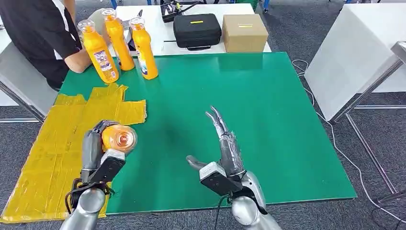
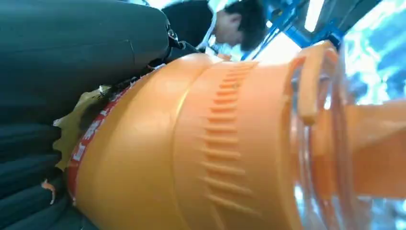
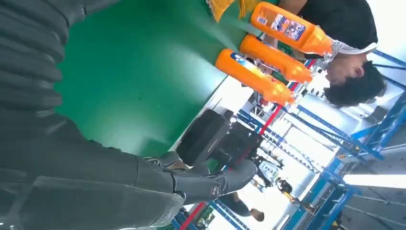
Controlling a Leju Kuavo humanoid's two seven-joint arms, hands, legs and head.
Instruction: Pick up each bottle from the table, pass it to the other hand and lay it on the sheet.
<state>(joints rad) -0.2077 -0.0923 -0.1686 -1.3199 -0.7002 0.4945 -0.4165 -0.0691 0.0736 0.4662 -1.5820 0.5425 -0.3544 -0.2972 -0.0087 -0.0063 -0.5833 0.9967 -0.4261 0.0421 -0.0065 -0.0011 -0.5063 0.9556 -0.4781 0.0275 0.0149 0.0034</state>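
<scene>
My left hand (image 1: pixel 98 153) grips an orange bottle (image 1: pixel 119 138) with a clear cap, its top turned toward the camera, above the edge of the yellow sheet (image 1: pixel 52 148). In the left wrist view the held bottle (image 2: pixel 201 143) is pressed against the dark fingers (image 2: pixel 28 172). My right hand (image 1: pixel 225 143) is open over the green table (image 1: pixel 239 96), fingers stretched forward, holding nothing; its fingers (image 3: pixel 206 182) also show in the right wrist view. Three more orange bottles (image 1: pixel 119 45) stand upright at the table's far left, also seen as bottles (image 3: pixel 273 52) in the right wrist view.
A person (image 1: pixel 43 33) sits at the far left corner with an arm by the standing bottles. Behind the green table, a white table holds a black case (image 1: pixel 196 29) and a cardboard box (image 1: pixel 244 32). Another white table (image 1: pixel 354 57) stands at the right.
</scene>
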